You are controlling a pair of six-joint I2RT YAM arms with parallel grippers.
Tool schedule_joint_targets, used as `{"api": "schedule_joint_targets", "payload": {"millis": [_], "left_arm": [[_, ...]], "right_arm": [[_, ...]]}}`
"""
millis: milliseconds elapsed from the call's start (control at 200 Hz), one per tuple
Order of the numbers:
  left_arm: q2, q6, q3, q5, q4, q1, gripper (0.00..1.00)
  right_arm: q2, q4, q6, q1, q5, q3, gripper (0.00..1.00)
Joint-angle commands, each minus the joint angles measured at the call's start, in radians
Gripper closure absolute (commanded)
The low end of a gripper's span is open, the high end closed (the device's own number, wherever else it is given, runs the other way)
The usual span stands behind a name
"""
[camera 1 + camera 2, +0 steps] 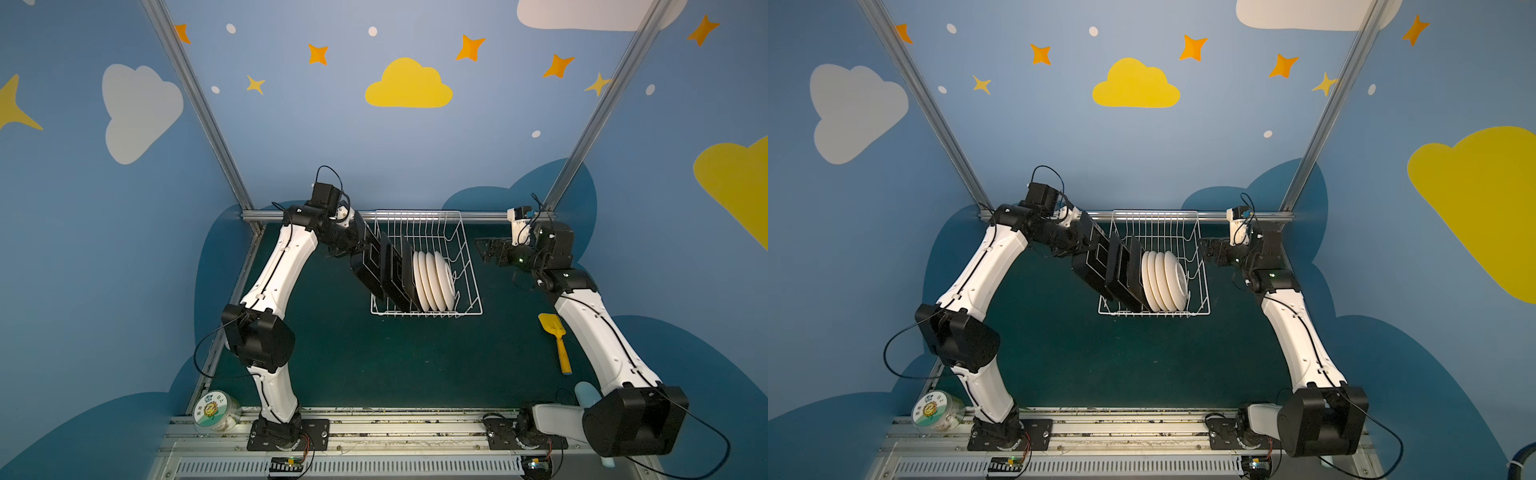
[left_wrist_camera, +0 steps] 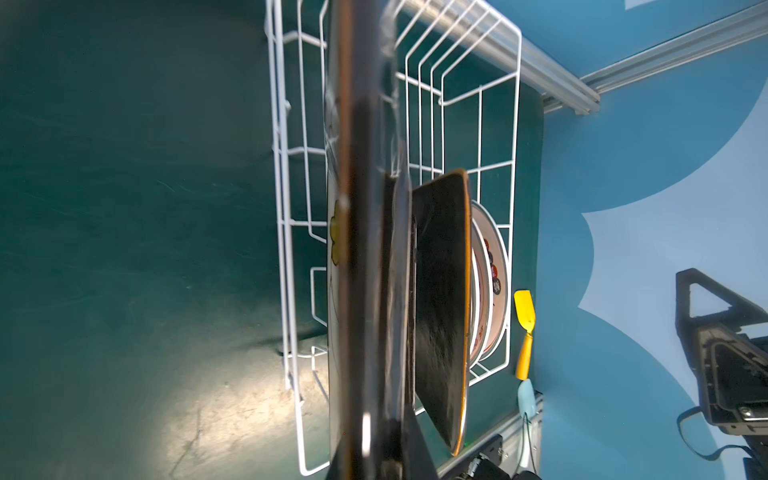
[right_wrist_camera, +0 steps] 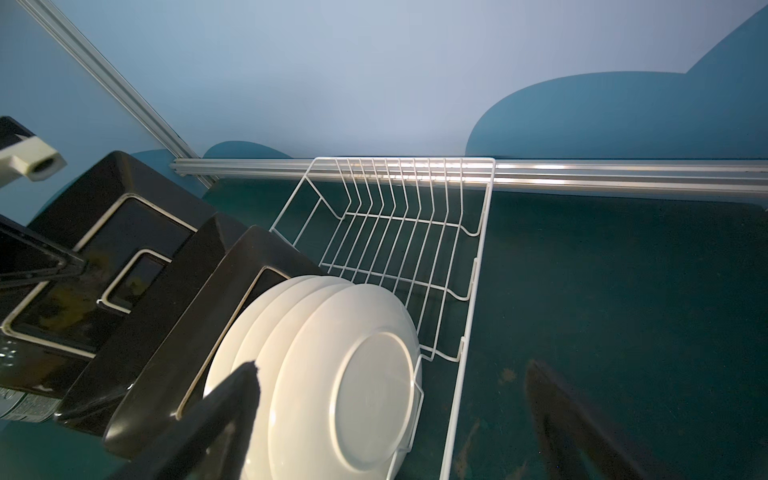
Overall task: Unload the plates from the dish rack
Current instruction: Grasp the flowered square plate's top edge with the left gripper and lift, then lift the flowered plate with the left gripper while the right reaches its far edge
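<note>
The dish rack (image 1: 428, 312) is found at the 12 o'clock side of the green table, and its load is packed into the 6 o'clock half: three black-backed square plates at the 9 o'clock end, then four round cream plates (image 1: 434, 278) beside them toward 3 o'clock. The outermost square plate (image 1: 368, 270) is clamped at its upper edge by the left gripper (image 1: 360, 246), whose jaws are closed tight on it. It is tipped away from its two neighbours (image 1: 399, 274), top leaning toward 9 o'clock over the rack's side. Whether its lower edge is clear of the tines cannot be told. In the left wrist view the plate is seen edge-on (image 2: 357, 249), so its long axis runs 12 to 6, across the row. The way out is judged to be up and toward 9 o'clock, where bare table is offered. The right gripper (image 1: 484, 249) is held wide open and empty just off the rack's 3 o'clock side. The round plates are therefore nearer to it, at its 9 o'clock, with their backs turned toward it.
</note>
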Motion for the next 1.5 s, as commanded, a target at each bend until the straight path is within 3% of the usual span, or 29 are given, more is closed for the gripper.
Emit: {"api": "schedule_joint_targets", "payload": {"millis": [0,255,416,586,846,1116,1492], "left_arm": [[-0.045,0.065,0.118,-0.004,-0.014,0.012,0.97],[-0.014,0.149,0.307,-0.093,-0.093,0.014,0.97],[-0.060,0.298,0.322,-0.256,-0.004,-0.026,0.97],[-0.184,0.498,0.128,-0.378,0.285,-0.088,0.97],[-0.408,0.787,-0.331,-0.425,0.880,-0.128,0.97],[-0.459,1.026,-0.471,-0.375,1.032,-0.147,0.97],[-0.511,1.292,-0.662,-0.260,1.240,-0.184,0.97]], "right_arm": [[-0.003,0.023,0.010,0.007,0.004,0.002,0.01],[0.010,0.027,0.030,0.015,-0.001,0.024,0.01],[0.020,0.032,0.119,0.017,-0.012,0.057,0.01],[0.048,0.049,0.276,0.016,-0.047,0.108,0.01],[0.146,0.030,0.530,0.016,-0.178,0.261,0.01],[0.262,0.027,0.702,0.038,-0.314,0.423,0.02],[0.392,-0.066,0.748,0.101,-0.391,0.612,0.08]]}}
